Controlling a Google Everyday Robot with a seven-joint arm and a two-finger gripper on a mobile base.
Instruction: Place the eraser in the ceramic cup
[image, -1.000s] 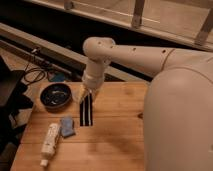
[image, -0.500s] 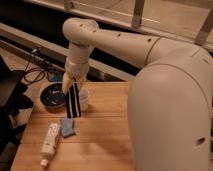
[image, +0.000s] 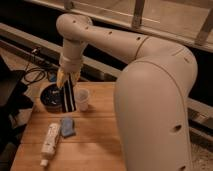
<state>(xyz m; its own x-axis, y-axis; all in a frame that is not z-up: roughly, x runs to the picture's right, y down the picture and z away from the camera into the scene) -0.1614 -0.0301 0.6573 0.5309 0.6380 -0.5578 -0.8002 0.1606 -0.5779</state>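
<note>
The eraser (image: 68, 97), a long black bar with pale stripes, hangs upright from my gripper (image: 66, 80), which is shut on its top end. Its lower end reaches down near the table, just left of the ceramic cup (image: 82, 99). The cup is small, pale and upright on the wooden table (image: 95, 135), to the right of the dark bowl. The eraser is outside the cup, between the cup and the bowl.
A wide dark round bowl (image: 50, 98) sits at the table's back left. A small blue sponge (image: 67, 126) and a white tube (image: 50, 143) lie in front of it. Black cables (image: 35, 74) lie on the floor beyond the table. My arm's large pale body (image: 155, 105) fills the right side.
My gripper has moved left and back with the eraser, from the table's middle to between the bowl and the cup. The cup, formerly hidden by the arm, is now in view.
</note>
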